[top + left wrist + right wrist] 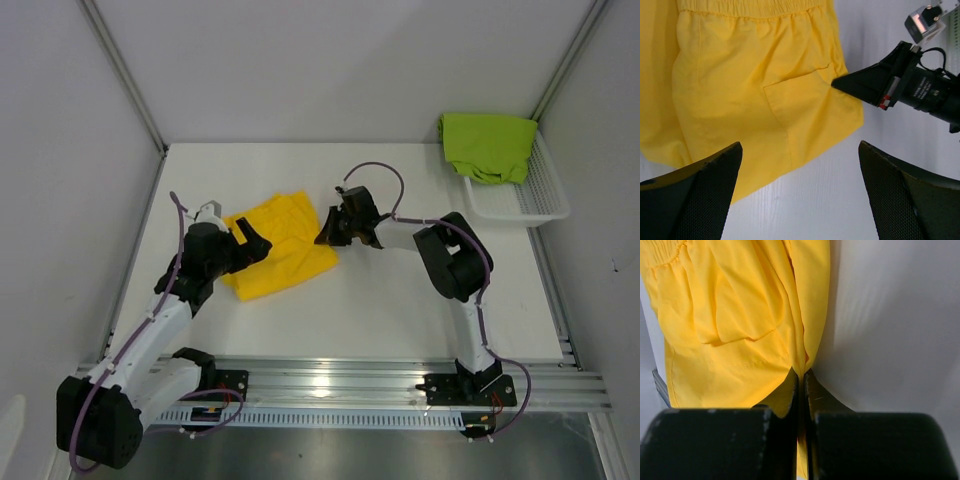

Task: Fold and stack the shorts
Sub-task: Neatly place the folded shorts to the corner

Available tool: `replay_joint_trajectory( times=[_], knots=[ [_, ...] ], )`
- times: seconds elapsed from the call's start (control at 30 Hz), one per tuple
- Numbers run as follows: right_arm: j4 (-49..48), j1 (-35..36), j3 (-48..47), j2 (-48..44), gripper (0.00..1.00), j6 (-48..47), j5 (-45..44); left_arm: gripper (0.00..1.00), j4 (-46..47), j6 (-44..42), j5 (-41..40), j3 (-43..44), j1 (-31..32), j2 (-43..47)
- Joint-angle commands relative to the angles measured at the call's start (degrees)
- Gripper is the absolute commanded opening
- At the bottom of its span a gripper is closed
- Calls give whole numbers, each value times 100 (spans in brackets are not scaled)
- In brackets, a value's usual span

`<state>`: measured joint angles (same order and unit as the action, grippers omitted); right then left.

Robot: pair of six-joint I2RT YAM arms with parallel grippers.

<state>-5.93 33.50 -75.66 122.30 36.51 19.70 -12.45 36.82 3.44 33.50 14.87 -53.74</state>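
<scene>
A shiny metal rail [330, 385] runs along the near edge of the white table [400, 310]. Both arms are bolted to it. The left arm [150, 330] starts by the near left corner and the right arm [470, 300] starts closer to the near right corner. Thin purple cables [480, 270] run along both arms.

The table top is flat, white and smooth. Grey walls [330, 70] stand at its left, right and far edges.

The yellow shorts [285, 255] lie on the table, a bit left of the middle. The left wrist view shows their stretchy waistband and a sewn pocket [800, 100]. The left tool [258, 245] is at the left side of these shorts. Its two fingers [695, 195] are wide apart and hold nothing. The right tool [325, 232] reaches in from the other side, and the bent right arm crosses the middle of the table. Its fingers are pressed together, pinching the right edge of the yellow shorts between them.

Far off, in the far right corner, a white basket [530, 205] full of little holes sits by the right edge. The green shorts [488, 145] lie in a heap over its far end, well apart from the yellow shorts.
</scene>
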Motion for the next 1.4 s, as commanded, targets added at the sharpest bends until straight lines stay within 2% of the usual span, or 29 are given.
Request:
replay_joint_trajectory(
  times=[0.0, 0.13, 0.23, 0.47, 0.73, 1.07, 1.13, 1.27, 1.3, 1.33, 1.37],
  knots=[
    [101, 350, -318, 338, 0, 215, -379, 99, -442, -219, -553, 394, 7, 337],
    [-258, 745, -169, 409, 0, 874, -862, 99, -495, -122, -740, 377, -2, 653],
    [-522, 790, -80, 478, 0, 1331, -1108, 99, -495, -96, -713, 394, -2, 741],
    [-839, 983, -607, 820, 0, 1604, -1715, 99, -723, -184, -748, 482, -11, 794],
    [-690, 878, -2153, 1796, 0, 2105, -1970, 99, -1066, -272, -784, 658, -28, 1102],
    [-338, 500, -5519, 3826, 0, 2500, -1953, 99, -1427, -245, -766, 649, -28, 1471],
    [-565, 430, -5714, 3985, 0, 2815, -1970, 99, -1497, -263, -792, 658, -28, 1515],
    [-1338, 324, -5697, 4073, 0, 2879, -2374, 99, -1515, -263, -775, 641, -28, 1533],
    [-1479, 307, -5688, 4100, 2, 2888, -2427, 99, -1515, -263, -766, 632, -28, 1515],
    [-1568, 289, -5758, 4144, 10, 2879, -2410, 99, -1515, -263, -749, 632, -28, 1489],
    [-1630, 254, -5837, 4231, 31, 2862, -2358, 99, -1524, -272, -749, 632, -28, 1463]
  ],
)
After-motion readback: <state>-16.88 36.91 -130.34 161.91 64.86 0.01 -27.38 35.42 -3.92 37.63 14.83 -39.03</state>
